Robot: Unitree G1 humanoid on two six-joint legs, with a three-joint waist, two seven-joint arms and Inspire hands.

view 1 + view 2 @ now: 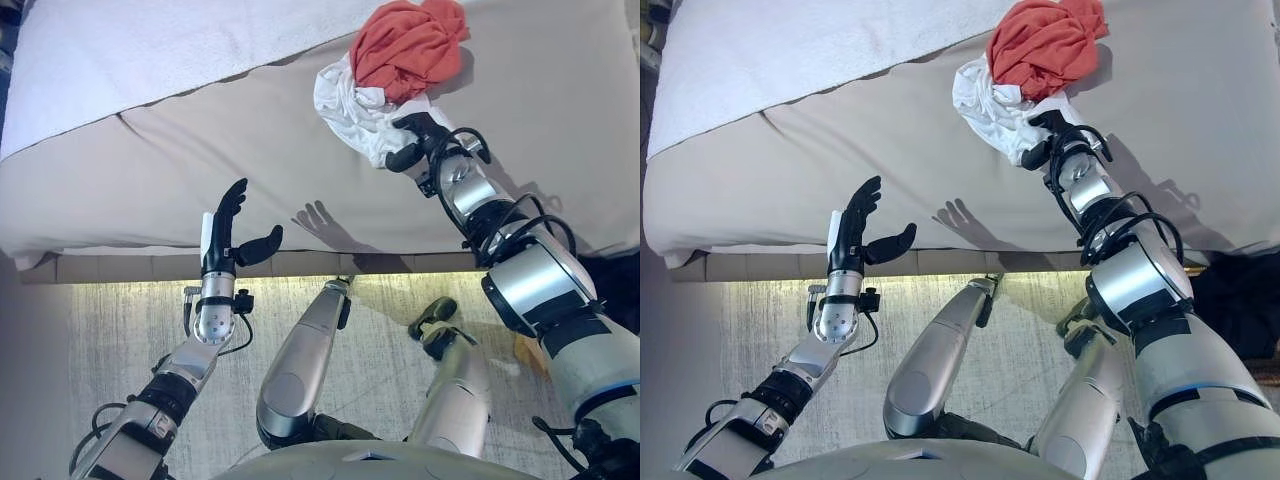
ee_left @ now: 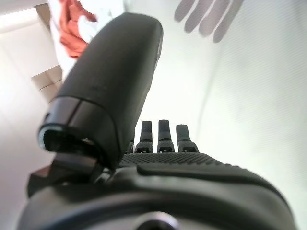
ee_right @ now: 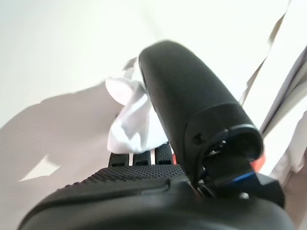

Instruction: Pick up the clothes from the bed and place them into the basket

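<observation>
- The bed [image 1: 300,160] was covered in plain beige-grey fabric, with no pattern.
- A white blanket [image 1: 150,50] lay over the far left part of the bed, also plain.
- The red cloth [image 1: 405,45] on the bed was a solid orange-red, crumpled.
- The white cloth [image 1: 350,105] just beside and partly under the red cloth was plain white.
- The right hand [image 1: 415,140], touching the white cloth on the bed, was black.
- The left hand [image 1: 235,235], over the bed's near edge, was black, with a white strip along one side.
- The rug [image 1: 120,330] below the bed's near edge was pale grey with a fine mottled weave.
</observation>
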